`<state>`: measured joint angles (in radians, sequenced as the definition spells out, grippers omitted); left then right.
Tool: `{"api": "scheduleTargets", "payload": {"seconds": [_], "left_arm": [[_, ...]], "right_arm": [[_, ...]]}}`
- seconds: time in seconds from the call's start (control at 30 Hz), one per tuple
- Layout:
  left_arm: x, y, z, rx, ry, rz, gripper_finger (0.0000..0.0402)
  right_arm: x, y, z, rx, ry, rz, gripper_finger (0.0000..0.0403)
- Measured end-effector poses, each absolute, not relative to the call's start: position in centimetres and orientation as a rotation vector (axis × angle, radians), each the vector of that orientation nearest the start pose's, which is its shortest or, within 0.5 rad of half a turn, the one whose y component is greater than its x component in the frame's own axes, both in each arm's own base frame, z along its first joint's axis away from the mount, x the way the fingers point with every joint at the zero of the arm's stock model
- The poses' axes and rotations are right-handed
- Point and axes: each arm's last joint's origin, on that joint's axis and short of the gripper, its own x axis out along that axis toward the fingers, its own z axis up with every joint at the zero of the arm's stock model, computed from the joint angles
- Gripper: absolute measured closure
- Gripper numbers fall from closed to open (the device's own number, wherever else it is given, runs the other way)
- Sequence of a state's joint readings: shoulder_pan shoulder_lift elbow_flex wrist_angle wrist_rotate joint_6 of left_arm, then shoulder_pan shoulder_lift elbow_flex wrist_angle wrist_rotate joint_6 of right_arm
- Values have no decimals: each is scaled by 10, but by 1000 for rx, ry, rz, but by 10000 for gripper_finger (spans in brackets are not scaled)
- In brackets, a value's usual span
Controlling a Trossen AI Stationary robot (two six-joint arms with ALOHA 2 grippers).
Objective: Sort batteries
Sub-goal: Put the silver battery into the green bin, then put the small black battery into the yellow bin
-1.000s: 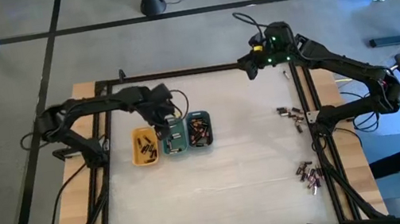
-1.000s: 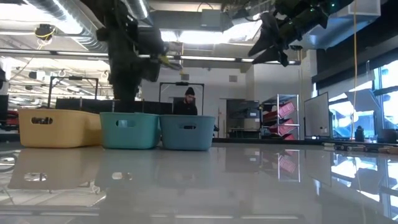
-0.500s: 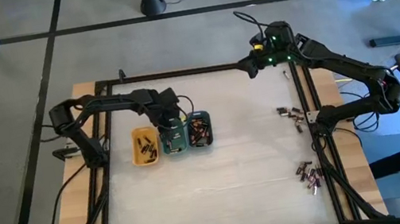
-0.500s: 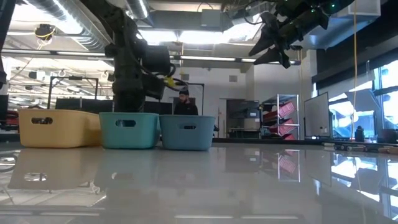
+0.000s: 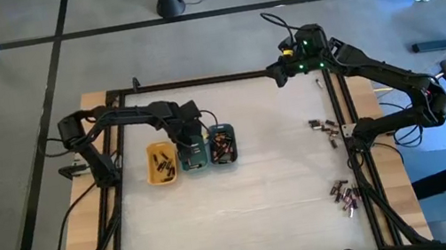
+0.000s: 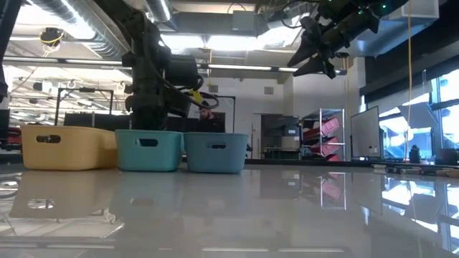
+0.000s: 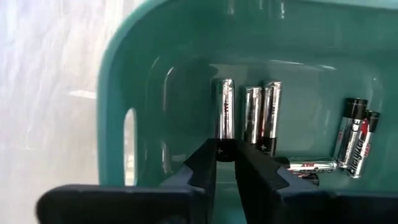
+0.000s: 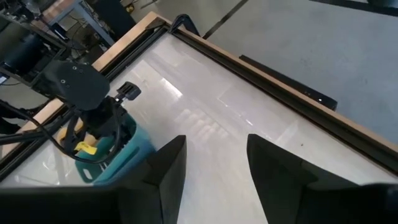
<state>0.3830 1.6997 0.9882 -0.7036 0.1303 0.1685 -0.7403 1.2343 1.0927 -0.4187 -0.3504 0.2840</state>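
- Pale, glossy table [image 5: 253, 201], bordered by a dark frame and wooden edges, set on a grey floor with dark lines.
- Beyond the table in the low view: ceiling ducts, bright windows, shelving, and a person [image 6: 207, 118] partly hidden behind the trays.
- Three small oblong trays in a row near the table's left side: yellow tray [image 5: 161, 163], green tray [image 5: 194, 154] touching it, grey-blue tray [image 5: 224, 145] on the green one's far side.
- Smooth moulded plastic with rounded corners and slot handles in the end walls, seen on the low view.
- Inside the green tray: batteries [image 7: 267, 121], slim cylinders, silvery and black, several lying side by side, two more near the front wall.
- Dark and copper-toned batteries also in the yellow and grey-blue trays.
- Loose batteries [image 5: 324, 126] lying on the table well to the right of the trays, another cluster [image 5: 343, 194] nearer the front edge.
- Left gripper [image 7: 225, 158] down inside the green tray, fingers [image 7: 204, 168] nearly together, pinching the end of one silvery battery [image 7: 226, 115].
- Right gripper [image 8: 212, 163] raised high over the table's far right corner, well apart from the trays, fingers spread, holding nothing.
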Motion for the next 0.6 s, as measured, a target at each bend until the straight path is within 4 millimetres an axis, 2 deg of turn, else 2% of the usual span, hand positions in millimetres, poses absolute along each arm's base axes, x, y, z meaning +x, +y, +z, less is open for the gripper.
{"api": "scheduleTargets", "payload": {"seconds": [0.23, 0.33, 0.43, 0.6], "left_arm": [[276, 99, 156, -211, 1383, 78, 297], [277, 98, 159, -257, 1393, 113, 276], [280, 100, 171, -265, 1347, 135, 263], [284, 102, 205, -249, 1184, 221, 259]], "right_arm": [[202, -171, 327, 527, 435, -439, 230], [202, -171, 327, 492, 443, -431, 230], [202, -171, 328, 471, 442, -427, 230], [203, -172, 329, 448, 428, -424, 230]]}}
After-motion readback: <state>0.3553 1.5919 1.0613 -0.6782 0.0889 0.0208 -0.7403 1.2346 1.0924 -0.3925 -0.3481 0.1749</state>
